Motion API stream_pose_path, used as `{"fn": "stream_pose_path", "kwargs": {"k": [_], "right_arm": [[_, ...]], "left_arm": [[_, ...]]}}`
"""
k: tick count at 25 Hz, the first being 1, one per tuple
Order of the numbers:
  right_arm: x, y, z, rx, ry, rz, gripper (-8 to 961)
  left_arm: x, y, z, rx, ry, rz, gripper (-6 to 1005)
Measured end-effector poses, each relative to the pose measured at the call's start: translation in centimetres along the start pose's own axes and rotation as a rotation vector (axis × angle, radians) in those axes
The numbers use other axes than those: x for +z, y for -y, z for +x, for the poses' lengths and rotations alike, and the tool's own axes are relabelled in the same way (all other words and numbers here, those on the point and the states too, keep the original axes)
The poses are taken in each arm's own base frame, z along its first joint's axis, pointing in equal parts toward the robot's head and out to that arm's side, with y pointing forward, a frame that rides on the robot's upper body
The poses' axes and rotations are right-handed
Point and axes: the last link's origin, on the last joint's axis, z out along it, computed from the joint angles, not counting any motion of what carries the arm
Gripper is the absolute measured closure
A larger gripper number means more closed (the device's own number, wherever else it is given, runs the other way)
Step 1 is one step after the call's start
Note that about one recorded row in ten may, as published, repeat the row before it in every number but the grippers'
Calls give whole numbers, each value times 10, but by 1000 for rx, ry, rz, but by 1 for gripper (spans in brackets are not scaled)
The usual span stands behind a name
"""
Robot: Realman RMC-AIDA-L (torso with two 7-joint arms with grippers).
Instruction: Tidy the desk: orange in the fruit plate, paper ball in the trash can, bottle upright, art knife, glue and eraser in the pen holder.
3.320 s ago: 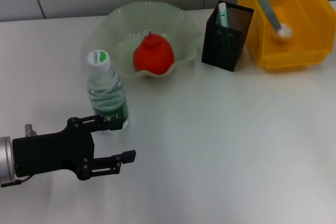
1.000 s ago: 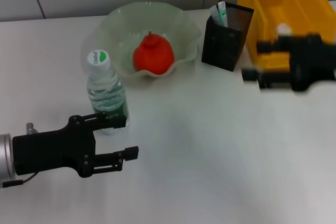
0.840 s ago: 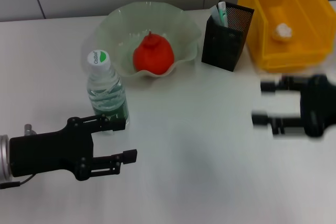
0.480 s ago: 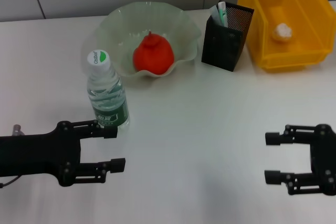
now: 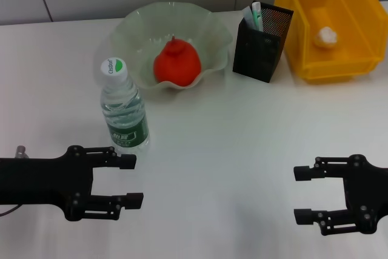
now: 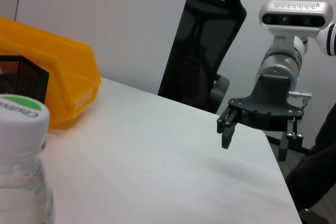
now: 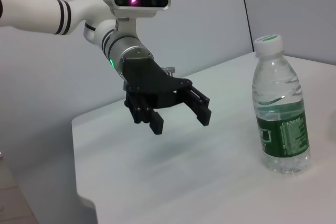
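The orange (image 5: 176, 63) lies in the pale green fruit plate (image 5: 130, 25). To its front left the bottle (image 5: 124, 110) stands upright, its cap (image 6: 20, 115) close to the left wrist camera. The paper ball (image 5: 325, 36) rests inside the yellow trash can (image 5: 348, 65). The black mesh pen holder (image 5: 262, 43) has a white-and-green tip (image 5: 257, 13) sticking out; art knife, glue and eraser cannot be told apart inside. My left gripper (image 5: 131, 179) hovers open in front of the bottle, apart from it. At the front right my right gripper (image 5: 301, 194) is open and holds nothing.
The right wrist view shows the left gripper (image 7: 180, 123) beside the bottle (image 7: 278, 114). The left wrist view shows the right gripper (image 6: 253, 145) near the table's edge, a black office chair (image 6: 207, 51) behind it, and the yellow trash can (image 6: 52, 87).
My right gripper left the yellow trash can and came down to the front right of the table; the paper ball stays in the can. The left gripper drew back from the bottle.
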Motion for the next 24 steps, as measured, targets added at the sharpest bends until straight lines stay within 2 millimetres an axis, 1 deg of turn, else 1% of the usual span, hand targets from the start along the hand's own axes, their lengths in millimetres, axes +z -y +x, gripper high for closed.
{"fn": "stream_pose_path", "kwargs": {"k": [12, 24], "right_arm": [[5, 5, 0, -11, 12, 0, 203], [5, 5, 2, -2, 16, 2, 203]], "left_arm": [[1, 2, 1, 1, -5, 15, 242], [1, 2, 1, 1, -5, 15, 242]]}}
